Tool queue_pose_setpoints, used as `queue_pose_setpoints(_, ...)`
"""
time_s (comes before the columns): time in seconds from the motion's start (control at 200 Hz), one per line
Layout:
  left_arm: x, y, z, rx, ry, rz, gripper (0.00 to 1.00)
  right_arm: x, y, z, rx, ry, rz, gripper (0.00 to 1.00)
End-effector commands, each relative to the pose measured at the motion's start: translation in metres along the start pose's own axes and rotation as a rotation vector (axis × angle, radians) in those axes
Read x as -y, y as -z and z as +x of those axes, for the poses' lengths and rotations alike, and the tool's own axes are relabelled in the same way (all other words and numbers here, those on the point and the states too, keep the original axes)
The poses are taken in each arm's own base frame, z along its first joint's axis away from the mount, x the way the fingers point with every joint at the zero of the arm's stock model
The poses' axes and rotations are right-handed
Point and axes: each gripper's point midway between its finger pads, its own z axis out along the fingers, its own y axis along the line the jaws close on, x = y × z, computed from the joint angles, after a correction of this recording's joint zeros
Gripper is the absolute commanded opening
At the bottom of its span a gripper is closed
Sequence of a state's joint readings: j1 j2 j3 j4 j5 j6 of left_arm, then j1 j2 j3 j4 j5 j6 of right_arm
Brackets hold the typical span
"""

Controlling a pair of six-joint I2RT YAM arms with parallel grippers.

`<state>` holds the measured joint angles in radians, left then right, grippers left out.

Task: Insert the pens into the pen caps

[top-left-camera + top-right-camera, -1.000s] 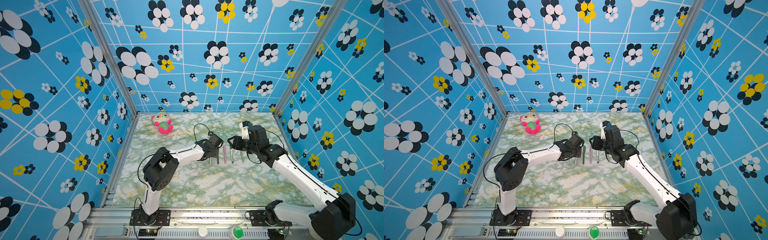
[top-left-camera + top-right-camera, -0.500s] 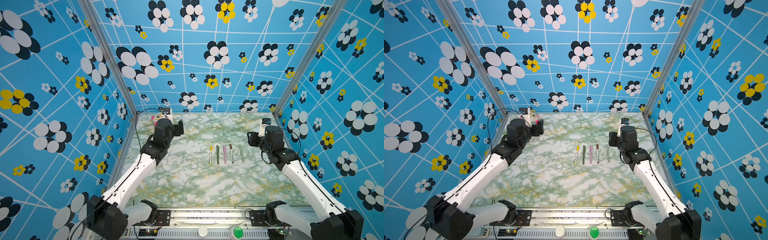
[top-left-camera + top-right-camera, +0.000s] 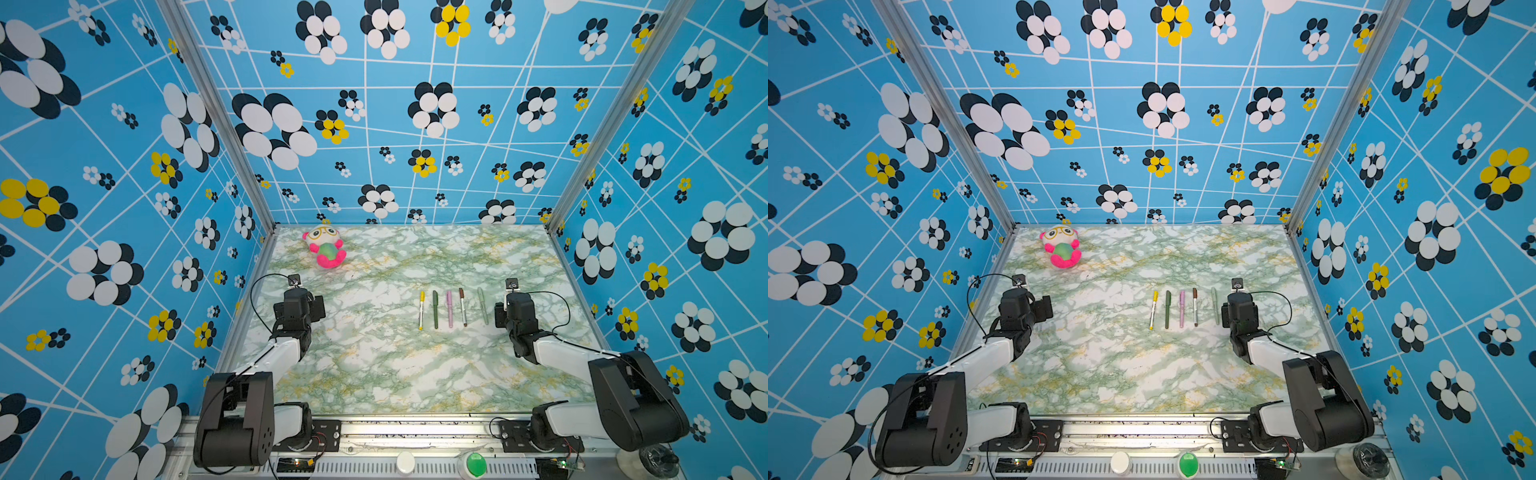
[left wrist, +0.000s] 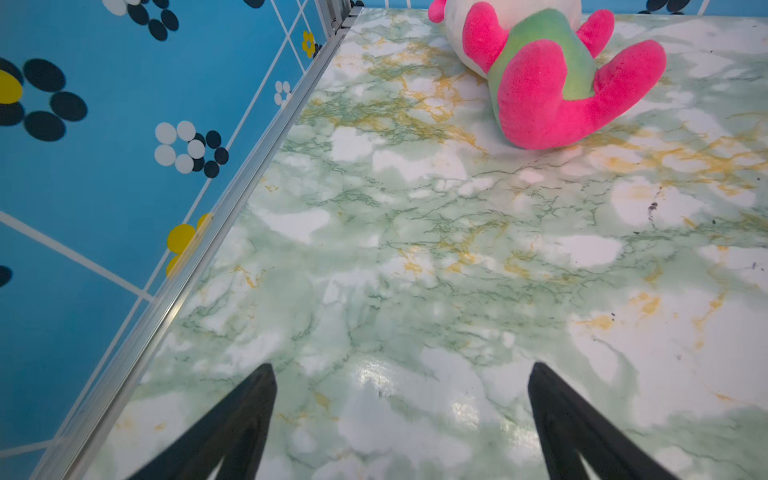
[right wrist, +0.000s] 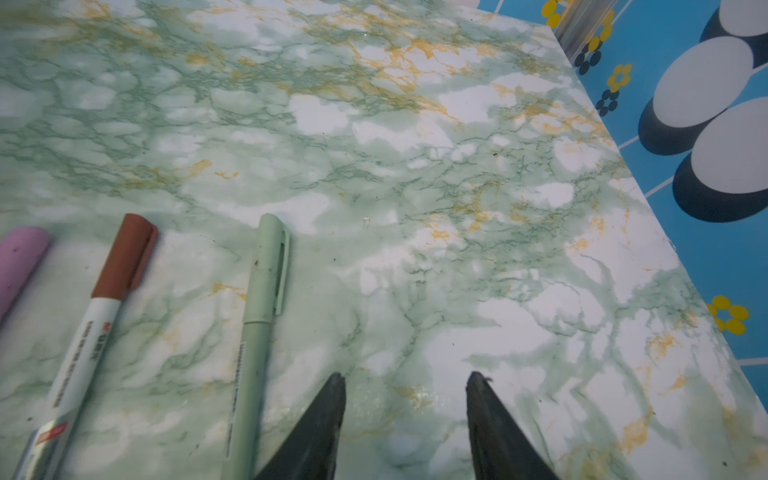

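So the five pens point(image 3: 449, 308) are all lying flat in a tidy row on the marble-look worktop point(image 3: 374, 374). They're a bit right of the middle, side by side without touching, caps pointing at the back edge. Every one has its cap on already. Left to right in both top views:
- white pen with the yellow cap point(image 3: 421, 311)
- dark green pen point(image 3: 435, 309)
- pink pen point(image 3: 1182, 308)
- white pen with the brown cap point(image 3: 1195, 306)
- pale green pen point(image 3: 1215, 306)

The right wrist view gets a close look at the brown cap point(image 5: 126, 253) and the pale green cap point(image 5: 268, 266). Both are seated on their barrels, clips showing.

Right gripper point(image 5: 407, 377) sits just beside the pale green pen, on the side toward the right edge. Its jaws are partly spread with nothing but marble between them, and the pen lies outside them.

Left gripper point(image 4: 401, 370) is way over by the left edge, well apart from the row, jaws spread wide and empty too. Ahead of it, near the back-left corner, a pink, white and green plush toy point(image 4: 540, 75) lies on its back.
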<state>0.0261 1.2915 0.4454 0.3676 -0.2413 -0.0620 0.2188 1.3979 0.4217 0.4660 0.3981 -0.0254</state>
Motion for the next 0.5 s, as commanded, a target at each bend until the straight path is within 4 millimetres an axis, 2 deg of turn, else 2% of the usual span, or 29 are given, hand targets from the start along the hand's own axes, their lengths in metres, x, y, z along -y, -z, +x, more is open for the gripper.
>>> queue_pose_setpoints(0.0, 0.010, -0.003, -0.030, 0.152, 0.009, 0.060, 0.96, 0.001, -0.001, -0.054, 0.218, -0.018, -0.004, 0.50)
queue_pose_setpoints(0.13, 0.023, -0.006, -0.030, 0.160, 0.004, 0.134, 0.98, 0.011, -0.006, -0.048, 0.237, -0.079, -0.015, 0.50)
queue_pose_setpoints(0.18, 0.036, -0.003, -0.031, 0.180, 0.021, 0.212, 0.99, 0.012, -0.006, -0.045, 0.244, -0.119, -0.051, 0.50)
queue_pose_setpoints(0.205, 0.043, -0.001, -0.032, 0.207, 0.028, 0.258, 0.99, 0.025, -0.010, -0.041, 0.247, -0.154, -0.035, 0.50)
queue_pose_setpoints(0.275, 0.062, -0.001, -0.029, 0.231, -0.018, 0.348, 0.99, 0.032, -0.012, -0.032, 0.286, -0.198, -0.021, 0.50)
queue_pose_setpoints(0.32, 0.065, -0.006, -0.025, 0.233, -0.027, 0.348, 1.00, 0.033, -0.013, -0.032, 0.310, -0.204, -0.012, 0.52)
queue_pose_setpoints(0.375, 0.065, -0.016, -0.017, 0.219, -0.024, 0.332, 1.00, 0.032, -0.016, -0.029, 0.255, -0.197, -0.017, 0.53)
queue_pose_setpoints(0.495, 0.067, -0.019, -0.018, 0.217, -0.045, 0.314, 0.99, 0.034, -0.025, -0.031, 0.214, -0.217, -0.024, 0.68)
